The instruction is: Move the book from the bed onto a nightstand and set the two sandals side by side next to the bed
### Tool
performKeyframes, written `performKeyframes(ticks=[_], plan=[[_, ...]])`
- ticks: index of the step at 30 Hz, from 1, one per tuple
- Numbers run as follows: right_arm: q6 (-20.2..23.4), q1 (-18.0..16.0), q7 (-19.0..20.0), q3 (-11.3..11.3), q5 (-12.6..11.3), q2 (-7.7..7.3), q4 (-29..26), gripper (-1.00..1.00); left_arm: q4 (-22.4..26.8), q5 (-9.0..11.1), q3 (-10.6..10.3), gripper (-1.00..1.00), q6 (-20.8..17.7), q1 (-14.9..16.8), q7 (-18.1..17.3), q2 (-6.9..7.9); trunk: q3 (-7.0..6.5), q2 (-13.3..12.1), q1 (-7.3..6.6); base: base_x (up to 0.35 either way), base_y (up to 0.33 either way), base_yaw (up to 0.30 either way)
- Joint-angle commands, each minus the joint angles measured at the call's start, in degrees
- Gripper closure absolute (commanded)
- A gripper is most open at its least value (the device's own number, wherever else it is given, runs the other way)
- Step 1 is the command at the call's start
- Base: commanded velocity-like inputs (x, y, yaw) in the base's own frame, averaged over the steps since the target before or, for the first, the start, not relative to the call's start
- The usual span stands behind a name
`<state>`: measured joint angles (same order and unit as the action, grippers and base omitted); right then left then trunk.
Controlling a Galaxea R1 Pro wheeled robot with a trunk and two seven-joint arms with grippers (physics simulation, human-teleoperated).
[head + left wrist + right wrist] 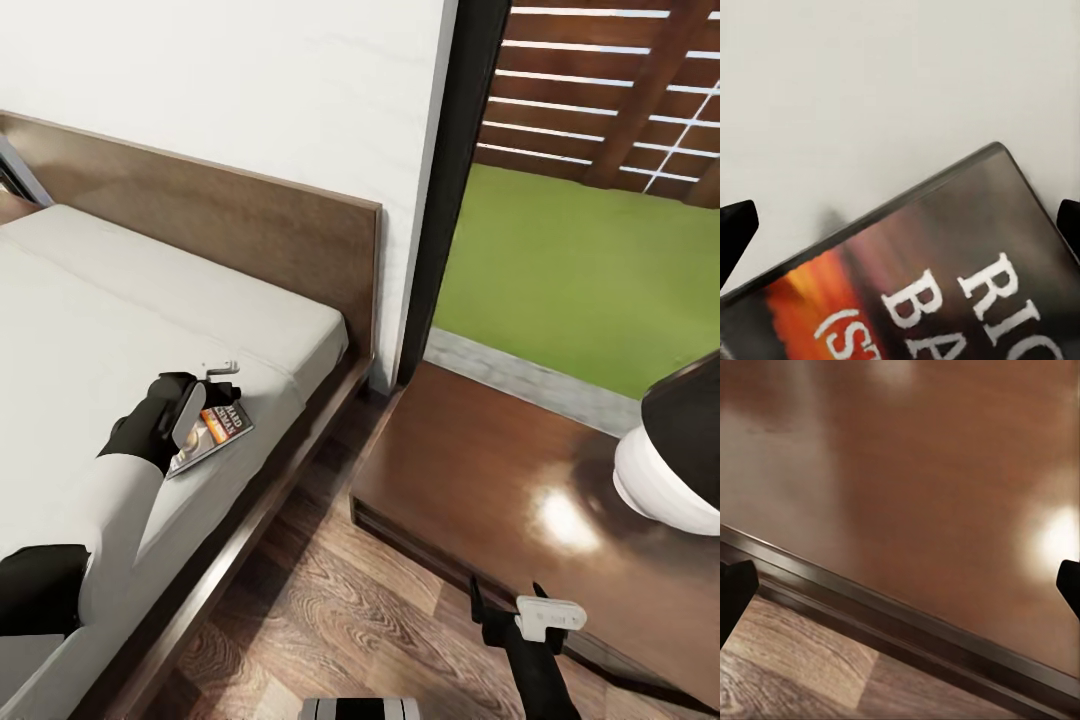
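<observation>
The book (218, 432) lies flat on the pale grey mattress of the bed (90, 330), near its right edge. Its dark cover with an orange band and white lettering shows close up as the book (945, 277) in the left wrist view. My left gripper (222, 398) hovers just over the book's far end, and its fingertips (735, 231) stand wide apart, so it is open and holds nothing. The nightstand (480, 470) sits right of the bed. My right gripper (508, 602) hangs open over the nightstand's front edge (907, 622). The sandals are out of view.
A lamp with a white lower end and dark shade (675, 450) hangs above the nightstand's right side. A strip of wood-plank floor (330, 610) runs between bed frame and nightstand. Behind them are the headboard (250, 220), a white wall and a dark-framed window (450, 180).
</observation>
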<state>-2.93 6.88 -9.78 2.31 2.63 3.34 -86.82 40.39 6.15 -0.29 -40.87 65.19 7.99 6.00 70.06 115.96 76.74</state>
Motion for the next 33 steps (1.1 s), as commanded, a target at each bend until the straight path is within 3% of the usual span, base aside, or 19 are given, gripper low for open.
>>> performKeyframes(ticks=[1,15,24,33], plan=[[-0.06,0.03,-0.32,0.07,0.27,0.0,-0.01,-1.0,-0.31,0.27,-0.06,-1.0,-0.53,-0.02,0.28,0.06,0.04,0.01,0.0,-0.005,0.0,0.0],[-0.06,0.02,-0.32,0.07,0.27,0.0,-0.01,-1.0,-0.31,0.27,0.01,-1.0,-0.51,-0.06,0.28,0.15,0.04,0.01,0.0,-0.004,0.0,0.0],[-0.06,0.01,-0.32,0.07,0.27,0.0,0.0,-1.0,-0.31,0.27,0.03,-1.0,-0.53,-0.06,0.28,0.12,0.04,0.01,0.0,-0.198,0.0,0.0],[-0.06,0.01,-0.32,0.07,0.27,0.0,0.07,-1.0,-0.31,0.27,-0.04,-1.0,-0.53,-0.07,0.28,0.1,0.04,0.01,0.0,-0.028,0.0,0.0]])
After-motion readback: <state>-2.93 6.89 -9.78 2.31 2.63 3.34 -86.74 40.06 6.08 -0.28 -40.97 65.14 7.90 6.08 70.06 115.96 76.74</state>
